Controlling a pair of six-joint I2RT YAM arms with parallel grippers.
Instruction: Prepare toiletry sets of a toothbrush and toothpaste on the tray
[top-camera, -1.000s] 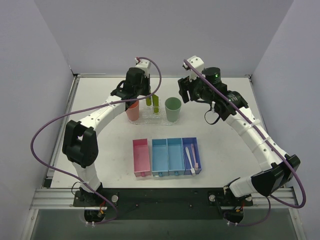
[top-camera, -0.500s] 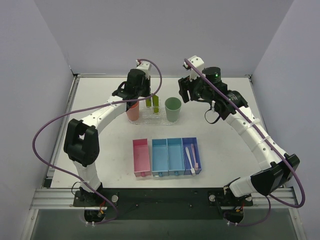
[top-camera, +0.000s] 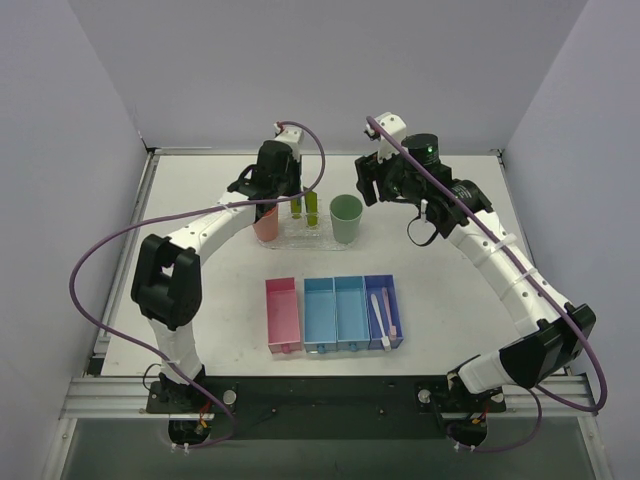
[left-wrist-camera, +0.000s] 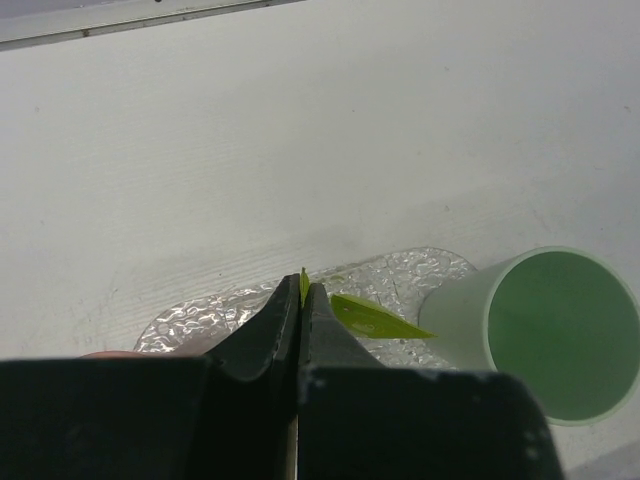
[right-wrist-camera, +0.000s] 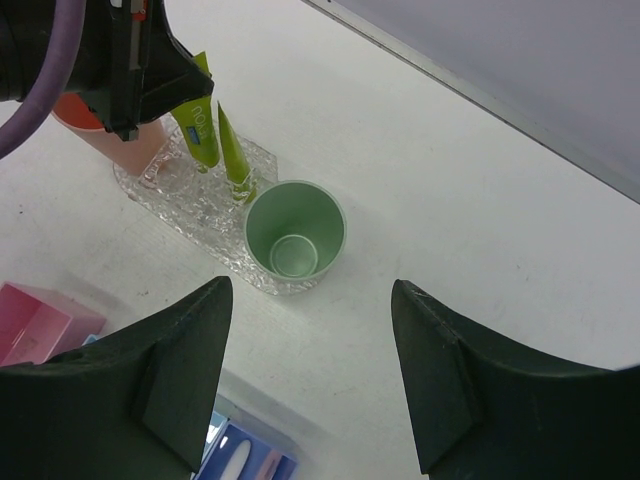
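Note:
My left gripper (left-wrist-camera: 303, 295) is shut on the tip of a yellow-green toothpaste (left-wrist-camera: 304, 284) tube, which stands upright over the clear bumpy tray (left-wrist-camera: 200, 310). The right wrist view shows that held toothpaste (right-wrist-camera: 200, 130) beside a second toothpaste (right-wrist-camera: 235, 155) tube, both upright on the tray (right-wrist-camera: 195, 215). Two pink-and-white toothbrushes (top-camera: 383, 315) lie in the dark blue bin (top-camera: 380, 290). My right gripper (right-wrist-camera: 310, 360) hangs open above the table, near the green cup, with nothing between its fingers.
A green cup (top-camera: 346, 217) stands on the tray's right end and a salmon cup (top-camera: 265, 222) on its left end. A pink bin (top-camera: 283, 315) and two light blue bins (top-camera: 335, 313) sit side by side in front of the tray.
My left gripper has moved down slightly while still shut on the tube. The right arm has barely moved.

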